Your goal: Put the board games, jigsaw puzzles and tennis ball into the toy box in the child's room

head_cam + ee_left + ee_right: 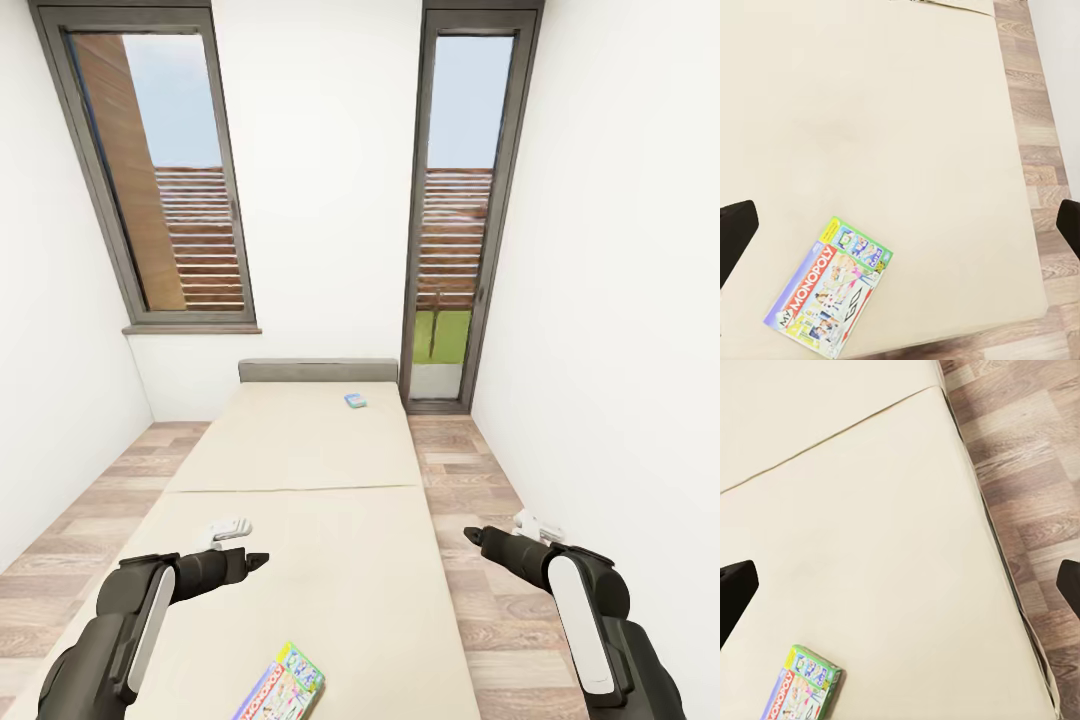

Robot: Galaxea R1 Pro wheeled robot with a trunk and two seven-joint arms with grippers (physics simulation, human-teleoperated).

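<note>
You have before you: one bed [300,470], beige mattress bare, running lengthwise to a grey headboard. One green-bordered Monopoly board game [282,687], flat at the mattress's foot edge. One smaller blue board game [355,401], flat near the head edge, towards the right corner. Your left gripper [258,558] hovers over the mattress, your right gripper [472,536] over the wood floor [505,610]; both have fingers released, grasping nothing.

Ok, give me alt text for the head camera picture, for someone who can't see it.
A beige bed fills a narrow white room, with a colourful board game lying flat near its foot and a small blue box near the headboard. The left gripper hangs over the mattress, the right gripper over the wood floor.
</note>
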